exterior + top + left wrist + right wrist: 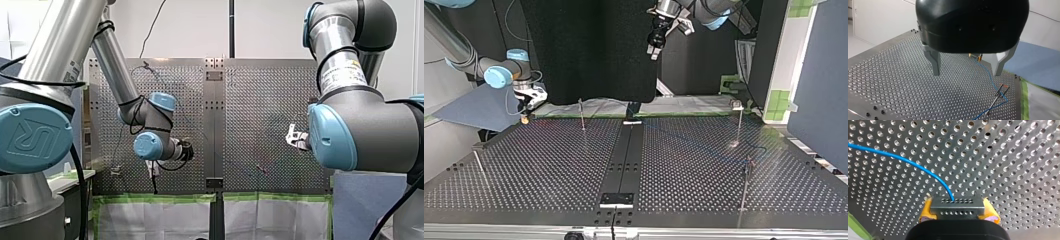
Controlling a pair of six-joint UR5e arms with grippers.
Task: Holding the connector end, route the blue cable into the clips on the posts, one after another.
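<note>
My right gripper (957,218) has its yellow pads shut on the metal connector (957,206). The blue cable (898,157) leaves the connector's top and curves away over the perforated table (1010,157). At the top view's far left my right gripper (526,116) hangs low over the table's far edge. In the left wrist view the blue cable (986,72) runs from the distant connector (978,57) to a thin post (998,96) and bends at its clip (1004,87). My left gripper (966,72) is open and empty, high above the table; it also shows in the top view (654,48).
Thin posts stand on the table in the top view: one at the far middle left (582,114), one at the far right (740,122), one nearer at the right (746,187) and one at the left edge (479,167). A dark strip (624,165) runs down the table's middle.
</note>
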